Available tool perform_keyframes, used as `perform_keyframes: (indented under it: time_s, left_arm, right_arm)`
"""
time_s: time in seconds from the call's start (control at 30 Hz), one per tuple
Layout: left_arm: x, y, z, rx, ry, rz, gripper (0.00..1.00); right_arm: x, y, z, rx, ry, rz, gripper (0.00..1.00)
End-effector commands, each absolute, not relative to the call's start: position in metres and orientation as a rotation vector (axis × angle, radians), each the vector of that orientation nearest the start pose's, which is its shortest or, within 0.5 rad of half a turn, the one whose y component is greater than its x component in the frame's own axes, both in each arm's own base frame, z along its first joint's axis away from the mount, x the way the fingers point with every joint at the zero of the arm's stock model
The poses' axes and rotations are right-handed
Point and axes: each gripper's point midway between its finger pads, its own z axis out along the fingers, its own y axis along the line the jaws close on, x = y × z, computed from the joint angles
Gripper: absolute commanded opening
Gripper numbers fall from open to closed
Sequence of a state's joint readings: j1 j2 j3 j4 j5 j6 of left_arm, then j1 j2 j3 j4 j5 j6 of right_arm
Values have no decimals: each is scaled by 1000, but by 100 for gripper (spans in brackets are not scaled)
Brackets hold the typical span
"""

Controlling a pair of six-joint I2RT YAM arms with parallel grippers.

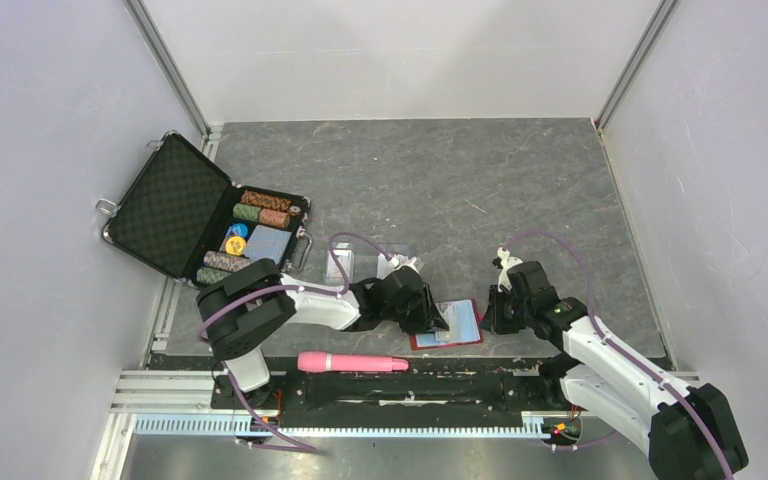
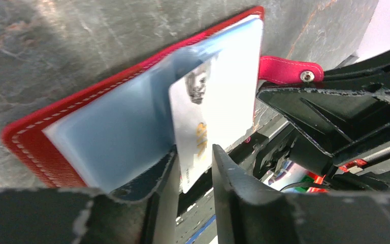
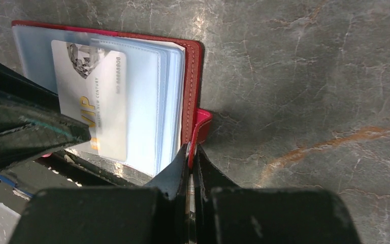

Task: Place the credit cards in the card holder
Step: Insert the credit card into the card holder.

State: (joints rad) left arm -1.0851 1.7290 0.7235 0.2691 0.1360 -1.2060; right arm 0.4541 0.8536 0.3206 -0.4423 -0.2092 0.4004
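Note:
The red card holder [image 1: 457, 332] lies open near the table's front edge, its pale blue pockets facing up. A white credit card [image 2: 198, 117] with a gold mark sits partly inside a pocket; it also shows in the right wrist view [image 3: 89, 101]. My left gripper [image 2: 193, 152] has its jaws apart with the card's free end between them, lying against the left finger with a gap to the right one. My right gripper [image 3: 190, 150] is shut on the holder's red snap tab [image 3: 203, 122] at its right edge. In the top view the left gripper [image 1: 436, 316] and right gripper [image 1: 491, 312] flank the holder.
An open black chip briefcase [image 1: 170, 205] with poker chips and a grey-blue rectangle [image 1: 268, 242] sits at the back left. Clear plastic pieces [image 1: 341, 263] lie behind the left arm. A pink cylinder [image 1: 352, 362] lies on the front rail.

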Motion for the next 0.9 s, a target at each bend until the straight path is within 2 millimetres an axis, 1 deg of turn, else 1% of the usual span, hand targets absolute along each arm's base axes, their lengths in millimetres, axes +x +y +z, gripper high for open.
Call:
perform_keyframes:
  time_s: [0.0, 0.13, 0.2, 0.37, 0.47, 0.63, 0.77, 0.87]
  left_arm:
    - [138, -369, 22, 58, 2720, -872, 41]
    - [137, -366, 25, 132, 2742, -775, 51]
    - [140, -364, 24, 147, 2735, -725, 54]
    - [142, -359, 22, 206, 2756, -605, 61]
    - [143, -361, 22, 231, 2759, -583, 64]
    - [144, -375, 19, 259, 2763, -626, 64]
    - [144, -389, 17, 272, 2762, -682, 58]
    - [146, -402, 22, 283, 2737, -716, 53]
  right_arm:
    - [154, 134, 22, -157, 2592, 604, 0]
    - [154, 135, 23, -155, 2590, 607, 0]
    - [154, 135, 22, -155, 2592, 608, 0]
    - [154, 135, 22, -153, 2591, 608, 0]
    - [154, 135, 22, -155, 2590, 608, 0]
    - [153, 135, 22, -156, 2591, 609, 0]
    - [153, 135, 21, -155, 2591, 611, 0]
    - [152, 135, 20, -156, 2593, 614, 0]
